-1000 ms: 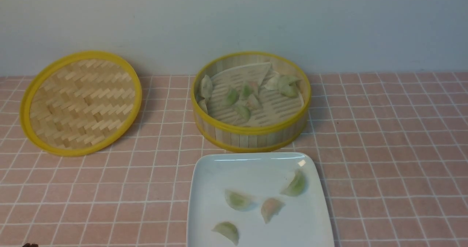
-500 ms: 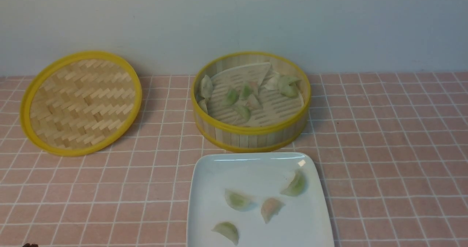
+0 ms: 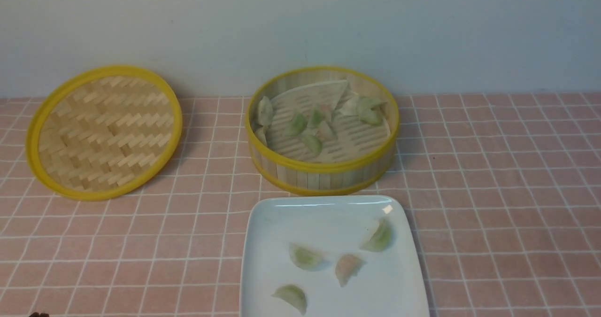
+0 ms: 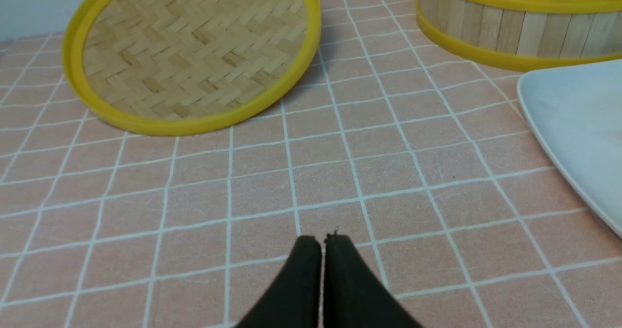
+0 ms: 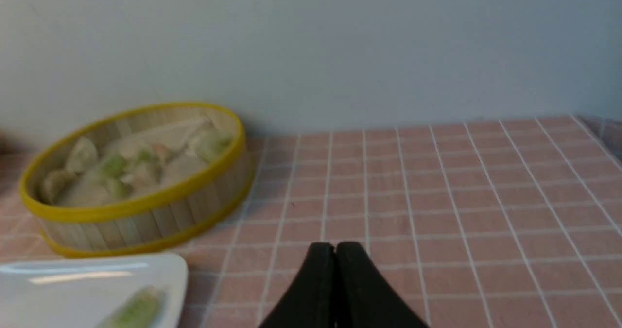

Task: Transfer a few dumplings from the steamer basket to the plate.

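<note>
1. The steamer basket (image 3: 323, 130) is standing uncovered at the back centre of the pink-tiled worktop (image 3: 493, 204), holding a cluster of pale green and pinkish dumplings (image 3: 317, 122) on its slatted floor
2. The plate (image 3: 331, 260) is lying just in front of the basket, its rear edge close to the basket's lower yellow rim; whether they are touching cannot be told
3. Four dumplings are resting on the plate: three green (image 3: 379, 236), (image 3: 305, 257), (image 3: 292, 297) and one pinkish (image 3: 348, 268), each apart from the others
4. The woven lid (image 3: 104, 131) is lying to the left of the basket, well apart from it
5. The left hand (image 4: 322, 243) is hovering over bare tiles, fingers pressed together, gripping nothing
6. The right hand (image 5: 335, 248) is likewise showing its fingers together and empty, right of the plate
</note>
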`<control>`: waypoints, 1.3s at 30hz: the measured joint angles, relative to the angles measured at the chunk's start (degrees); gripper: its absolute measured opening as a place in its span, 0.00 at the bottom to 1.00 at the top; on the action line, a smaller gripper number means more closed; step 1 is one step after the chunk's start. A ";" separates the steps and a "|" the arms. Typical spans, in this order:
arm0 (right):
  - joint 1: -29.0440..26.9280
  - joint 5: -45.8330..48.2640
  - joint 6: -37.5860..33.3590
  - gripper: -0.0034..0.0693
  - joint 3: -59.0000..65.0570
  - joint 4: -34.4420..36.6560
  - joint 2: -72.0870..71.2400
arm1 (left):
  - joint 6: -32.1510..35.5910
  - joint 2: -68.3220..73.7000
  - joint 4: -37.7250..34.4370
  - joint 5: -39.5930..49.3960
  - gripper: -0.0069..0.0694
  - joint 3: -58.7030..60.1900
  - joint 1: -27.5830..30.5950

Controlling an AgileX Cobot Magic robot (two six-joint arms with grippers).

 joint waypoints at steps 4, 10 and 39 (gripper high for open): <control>-0.70 -1.67 0.06 0.03 6.76 -0.54 -3.25 | 0.00 0.00 0.00 0.04 0.08 0.00 0.00; -0.94 -5.20 0.13 0.03 13.72 -0.58 -7.34 | 0.00 0.00 0.00 0.17 0.08 0.00 0.00; -0.94 -5.21 0.13 0.03 13.72 -0.58 -7.34 | 0.00 0.00 0.00 0.17 0.08 0.00 0.00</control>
